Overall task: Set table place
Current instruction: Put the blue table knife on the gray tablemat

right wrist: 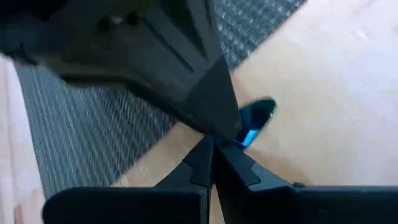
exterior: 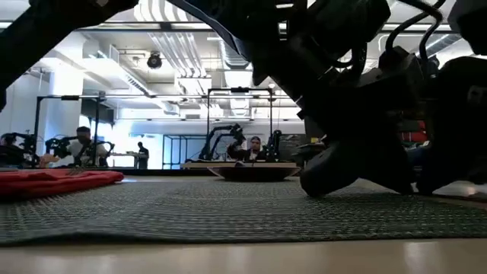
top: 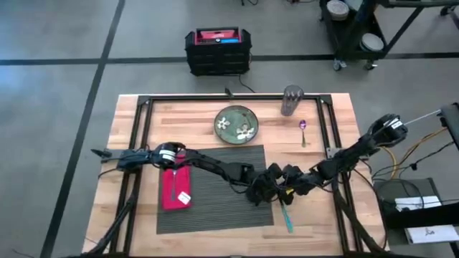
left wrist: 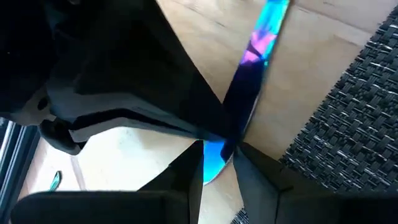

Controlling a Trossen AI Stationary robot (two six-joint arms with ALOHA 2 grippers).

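The light-wood worktop (top: 315, 222) carries the dark grey ribbed placemat (top: 215, 204) on its near central part, wider than the plate; the red napkin (top: 175, 188) lies on the mat's left portion; an iridescent blue utensil (top: 286, 215) lies on bare wood just beside the mat's right edge, its handle pointing toward the near edge; both claws meet over the far end of this utensil; the left claw (left wrist: 219, 163) is nearly shut, its fingertips pinching the utensil's blue rounded end; the right claw (right wrist: 213, 151) has its fingertips pressed together next to the same blue end, but whether it grips the utensil cannot be told; the other arm's dark finger crosses each wrist view; farther back, the patterned green plate (top: 237, 123) sits on wood just beyond the mat's far edge; a small purple spoon (top: 303, 131) lies to its right; a clear glass (top: 291, 100) stands upright near the far rail.
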